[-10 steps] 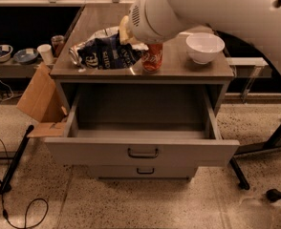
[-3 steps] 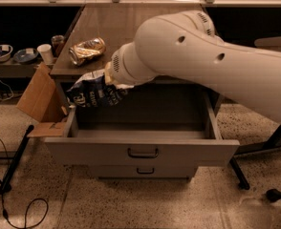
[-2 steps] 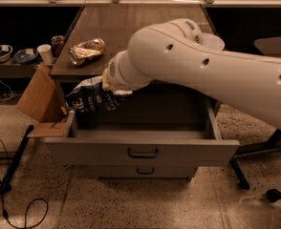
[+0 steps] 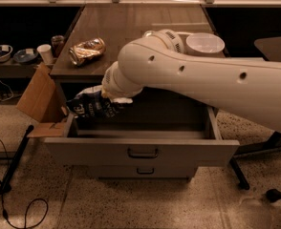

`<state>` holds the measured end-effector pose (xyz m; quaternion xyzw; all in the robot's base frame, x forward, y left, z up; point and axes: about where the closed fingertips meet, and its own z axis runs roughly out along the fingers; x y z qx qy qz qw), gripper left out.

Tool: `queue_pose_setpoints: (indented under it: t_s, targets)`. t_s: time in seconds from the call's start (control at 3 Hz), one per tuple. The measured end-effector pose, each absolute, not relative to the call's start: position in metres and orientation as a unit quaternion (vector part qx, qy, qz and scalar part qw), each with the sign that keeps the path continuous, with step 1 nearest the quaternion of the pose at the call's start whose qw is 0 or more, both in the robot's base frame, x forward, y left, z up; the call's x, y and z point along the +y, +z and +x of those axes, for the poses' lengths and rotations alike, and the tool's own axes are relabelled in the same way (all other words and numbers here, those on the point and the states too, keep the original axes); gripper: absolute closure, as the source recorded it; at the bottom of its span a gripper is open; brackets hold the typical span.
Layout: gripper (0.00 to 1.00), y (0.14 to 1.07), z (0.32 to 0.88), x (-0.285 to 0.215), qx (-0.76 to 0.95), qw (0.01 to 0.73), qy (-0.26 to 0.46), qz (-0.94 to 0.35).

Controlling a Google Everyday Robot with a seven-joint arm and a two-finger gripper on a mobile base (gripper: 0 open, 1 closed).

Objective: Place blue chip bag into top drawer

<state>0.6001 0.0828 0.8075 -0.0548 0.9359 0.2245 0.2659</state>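
Note:
The blue chip bag [image 4: 93, 106], crumpled navy foil with white lettering, hangs over the left end of the open top drawer [image 4: 140, 149], partly below its rim. My gripper [image 4: 113, 97] sits at the end of the big white arm and holds the bag's upper right edge. The arm reaches in from the right and covers much of the drawer's inside. The drawer's grey front with its dark handle [image 4: 143, 153] faces the camera.
A crushed gold-brown can [image 4: 86, 51] lies on the tabletop at the left. A white bowl [image 4: 205, 44] stands at the back right. The smaller lower drawer [image 4: 145, 171] is closed beneath. A cardboard box [image 4: 37, 101] leans beside the cabinet's left side.
The arm has lowered and carried the bag down, from above the drawer's left rim to partly inside it.

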Motion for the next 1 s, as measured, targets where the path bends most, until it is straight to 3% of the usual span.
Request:
queue_pose_setpoints:
  t_s: [1.0]
  targets:
    - [1.00, 0.745, 0.643, 0.073, 0.945, 0.226, 0.218, 0.096]
